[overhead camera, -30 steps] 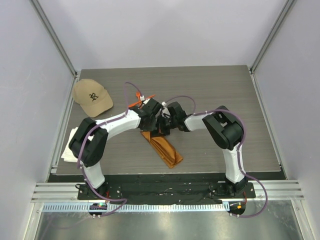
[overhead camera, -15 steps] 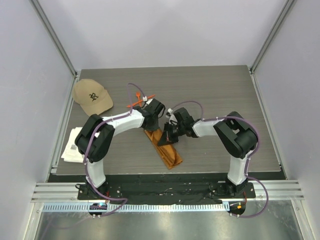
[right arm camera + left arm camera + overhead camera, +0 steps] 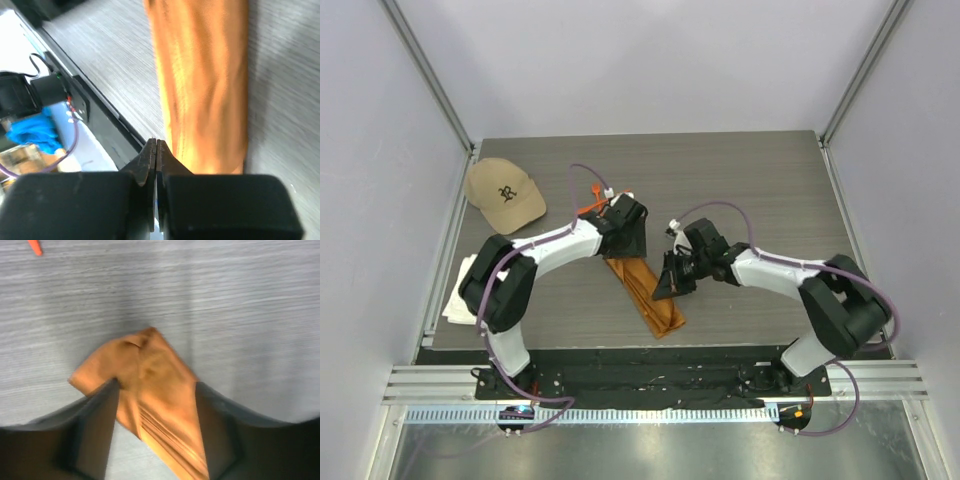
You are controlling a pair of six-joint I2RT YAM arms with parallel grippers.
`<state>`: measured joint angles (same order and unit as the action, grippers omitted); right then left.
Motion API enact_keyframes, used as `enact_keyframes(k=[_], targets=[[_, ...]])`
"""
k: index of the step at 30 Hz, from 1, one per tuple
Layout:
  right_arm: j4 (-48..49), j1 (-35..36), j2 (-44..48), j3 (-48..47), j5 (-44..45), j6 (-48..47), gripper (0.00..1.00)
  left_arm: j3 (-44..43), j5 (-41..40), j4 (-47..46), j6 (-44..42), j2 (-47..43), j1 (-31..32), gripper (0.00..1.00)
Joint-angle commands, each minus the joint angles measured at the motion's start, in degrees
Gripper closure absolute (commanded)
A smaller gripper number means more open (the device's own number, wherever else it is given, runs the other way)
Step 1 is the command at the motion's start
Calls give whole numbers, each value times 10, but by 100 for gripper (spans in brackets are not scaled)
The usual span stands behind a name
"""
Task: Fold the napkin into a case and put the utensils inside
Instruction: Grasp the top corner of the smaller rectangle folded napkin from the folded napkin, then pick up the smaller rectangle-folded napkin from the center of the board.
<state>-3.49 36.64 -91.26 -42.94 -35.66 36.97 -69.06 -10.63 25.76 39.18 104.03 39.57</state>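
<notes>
The orange napkin [image 3: 645,295] lies on the tabletop [image 3: 750,180] as a long thin folded strip, between the two arms. The left hand [image 3: 156,385] is open. Its two fingers stand wide apart, one on each side of the cloth's end. The right hand [image 3: 156,146] is shut, fingers pressed together, just beside the strip's long edge. The orange utensils [image 3: 592,207] lie behind the left hand, near the tan cap [image 3: 505,195]. A white towel [image 3: 460,290] sits at the left edge.

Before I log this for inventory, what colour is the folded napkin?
The napkin is plain rust-orange, best seen in the left wrist view.
</notes>
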Motion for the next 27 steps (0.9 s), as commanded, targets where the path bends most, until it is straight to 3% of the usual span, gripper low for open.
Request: enact_keyframes(k=[1, 2, 3, 7, 10, 16, 17, 18, 22, 27], targets=[[-142, 2, 74, -65, 107, -123, 92, -14, 9, 10, -20, -98, -3, 18], [-168, 3, 76, -79, 122, -137, 89, -16, 5, 20, -22, -110, -3, 17], [-179, 2, 76, -87, 138, -152, 76, -16, 4, 36, -24, -124, -3, 16], [-199, 16, 76, -112, 207, -196, 44, 14, -21, 74, -17, -238, -12, 16], [-173, 38, 73, -115, 229, -204, 33, 60, -47, 101, 1, -311, -26, 21], [-203, 135, -4, -201, 382, -230, 29, 178, -92, 109, 53, -575, -34, 25], [-225, 143, -20, -219, 388, -230, 11, 186, -92, 116, 56, -603, -34, 25], [-238, 149, -40, -237, 410, -230, 8, 193, -92, 122, 58, -654, -34, 25], [-264, 186, -125, -309, 452, -234, 8, 187, -56, 151, 60, -719, -34, 26], [-311, 213, -189, -365, 505, -227, 20, 195, -19, 149, 58, -733, -34, 26]])
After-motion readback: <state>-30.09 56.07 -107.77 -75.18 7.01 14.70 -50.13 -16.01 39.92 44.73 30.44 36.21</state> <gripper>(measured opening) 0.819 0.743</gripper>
